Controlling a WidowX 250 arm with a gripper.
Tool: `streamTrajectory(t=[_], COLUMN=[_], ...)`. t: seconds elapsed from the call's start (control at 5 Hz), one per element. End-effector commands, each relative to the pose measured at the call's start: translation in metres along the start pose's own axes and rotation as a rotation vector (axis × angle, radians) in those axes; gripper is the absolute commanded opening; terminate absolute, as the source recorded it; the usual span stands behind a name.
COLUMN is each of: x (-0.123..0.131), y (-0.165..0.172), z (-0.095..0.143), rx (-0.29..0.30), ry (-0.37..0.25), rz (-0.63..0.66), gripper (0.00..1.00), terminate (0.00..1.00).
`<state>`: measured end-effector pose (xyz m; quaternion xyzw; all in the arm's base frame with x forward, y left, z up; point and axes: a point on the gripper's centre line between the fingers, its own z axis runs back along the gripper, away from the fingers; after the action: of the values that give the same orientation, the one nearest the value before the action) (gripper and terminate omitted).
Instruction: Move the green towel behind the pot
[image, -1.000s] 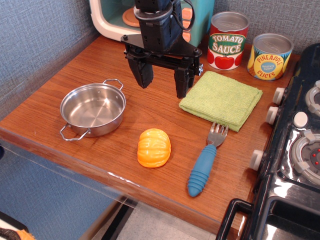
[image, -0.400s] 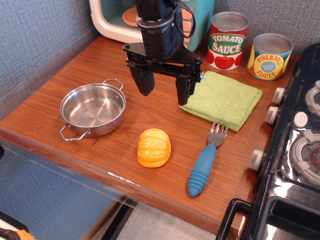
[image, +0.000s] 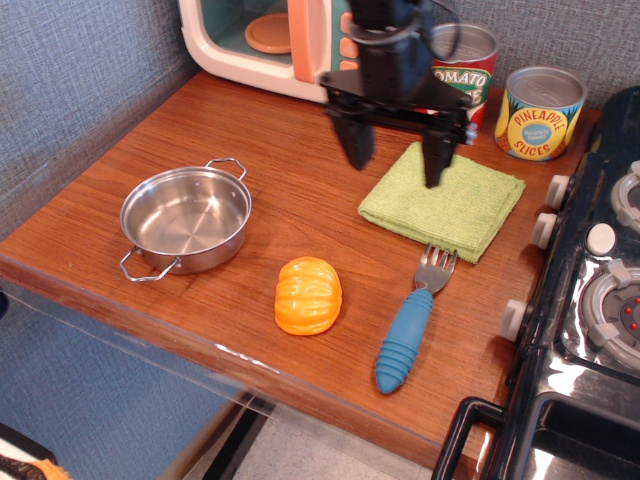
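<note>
Since the earlier frame the gripper (image: 396, 161) has travelled toward the right side of the tabletop, from the open wood between pot and towel to a spot over the towel's left part; nothing else has shifted. Its two dark fingers are spread wide and hold nothing: the left one (image: 357, 146) hangs over bare wood just off the towel's left corner, the right one (image: 434, 162) points down over the cloth. That tip does not touch the cloth.

The green towel (image: 455, 205) lies flat and folded toward the right side of the tabletop, near the back edge, turned so one corner points at the stove (image: 600, 300) that borders the right edge. Just behind it, at the back edge, stand a tomato sauce can (image: 470, 70), partly hidden by the arm, and a pineapple slices can (image: 540, 112). Just in front of the towel lies a fork with a blue handle (image: 408, 330), its tines nearly at the cloth's front edge and its handle reaching toward the front edge. Left of the fork sits an orange toy pumpkin (image: 308, 295).

The pot (image: 185, 220) stands upright and empty near the front left corner, well apart from the towel. A toy microwave (image: 270, 35) occupies the back left area.
</note>
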<state>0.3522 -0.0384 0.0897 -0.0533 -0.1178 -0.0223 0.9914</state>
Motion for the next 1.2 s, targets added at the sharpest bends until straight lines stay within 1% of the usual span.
streamTrajectory(t=[0.0, 0.2, 0.4, 0.6, 0.8, 1.0], x=[0.051, 0.059, 0.061, 0.063, 0.061, 0.057], y=[-0.011, -0.003, 0.002, 0.009, 0.013, 0.019], z=[-0.022, -0.037, -0.048, -0.053, -0.061, -0.071], rx=[0.195, 0.232, 0.231, 0.200, 0.171, 0.168], ry=[-0.025, 0.005, 0.035, 0.055, 0.090, 0.115], rz=[-0.031, -0.013, 0.015, 0.069, 0.112, 0.120], gripper=[1.00, 1.00, 1.00, 1.00, 1.00, 1.00], terminate=[0.00, 0.00, 0.00, 0.00, 0.00, 0.00])
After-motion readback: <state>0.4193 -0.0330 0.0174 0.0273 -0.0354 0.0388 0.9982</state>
